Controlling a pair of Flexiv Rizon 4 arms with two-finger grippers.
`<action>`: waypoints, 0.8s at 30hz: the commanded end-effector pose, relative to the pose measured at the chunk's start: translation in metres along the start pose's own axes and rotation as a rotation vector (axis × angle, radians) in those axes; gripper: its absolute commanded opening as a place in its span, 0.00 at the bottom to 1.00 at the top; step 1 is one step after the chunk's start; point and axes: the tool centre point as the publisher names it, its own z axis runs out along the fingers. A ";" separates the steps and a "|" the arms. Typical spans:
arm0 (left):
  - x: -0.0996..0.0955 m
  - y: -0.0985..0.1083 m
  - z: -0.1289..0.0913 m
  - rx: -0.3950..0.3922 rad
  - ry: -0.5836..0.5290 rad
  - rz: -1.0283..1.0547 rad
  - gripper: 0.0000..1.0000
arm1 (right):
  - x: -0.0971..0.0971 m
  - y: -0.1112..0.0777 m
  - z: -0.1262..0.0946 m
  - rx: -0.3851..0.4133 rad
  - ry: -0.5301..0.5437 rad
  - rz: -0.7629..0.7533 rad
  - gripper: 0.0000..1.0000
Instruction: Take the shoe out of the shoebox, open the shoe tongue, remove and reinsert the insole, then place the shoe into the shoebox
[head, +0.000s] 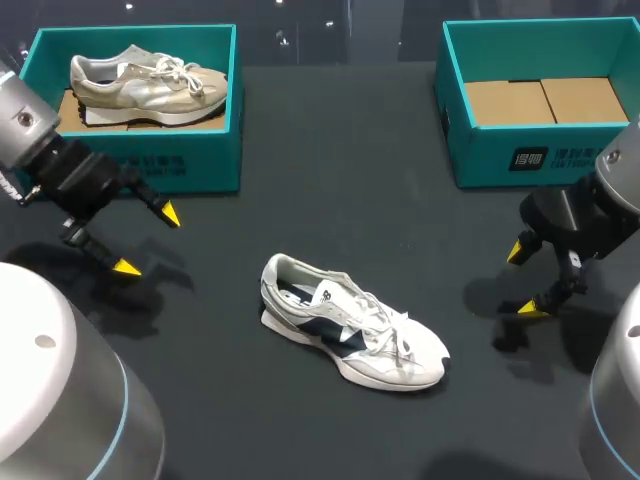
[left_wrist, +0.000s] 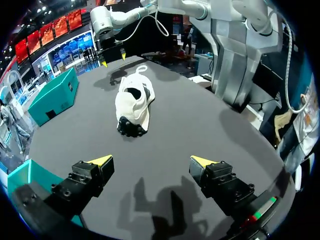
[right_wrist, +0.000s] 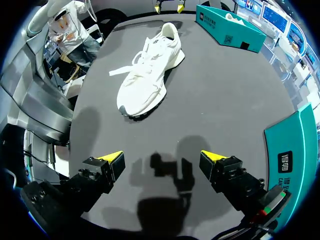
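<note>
A white shoe (head: 350, 335) stands on its sole in the middle of the black table (head: 330, 150), outside both boxes, with the left end effector (head: 148, 241) and the right end effector (head: 525, 280) hanging well apart from it on either side. Each has its fingers spread wide and holds nothing. The head view looks into the boxes: the left shoebox (head: 190, 165) holds a beige shoe (head: 145, 85), while the right shoebox (head: 520, 160) shows just its cardboard floor. It also catches the navy panel on the white shoe's side. The right wrist view sees the toe end and an all-white flank, with a loose lace (right_wrist: 120, 71) trailing onto the table. The left wrist view takes in the heel end, the dark tread and the open collar. The count: two shoes, two teal shoeboxes, two end effectors, four yellow tips.
</note>
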 end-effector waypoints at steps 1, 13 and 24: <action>-0.007 0.015 0.015 0.129 0.005 -0.004 1.00 | 0.001 0.000 0.000 0.000 -0.002 0.000 1.00; -0.007 0.016 0.018 0.133 0.007 -0.009 1.00 | 0.001 0.000 0.000 0.000 -0.002 0.000 1.00; 0.017 0.048 0.032 0.297 -0.133 -0.160 1.00 | 0.001 0.000 0.000 0.000 -0.002 0.000 1.00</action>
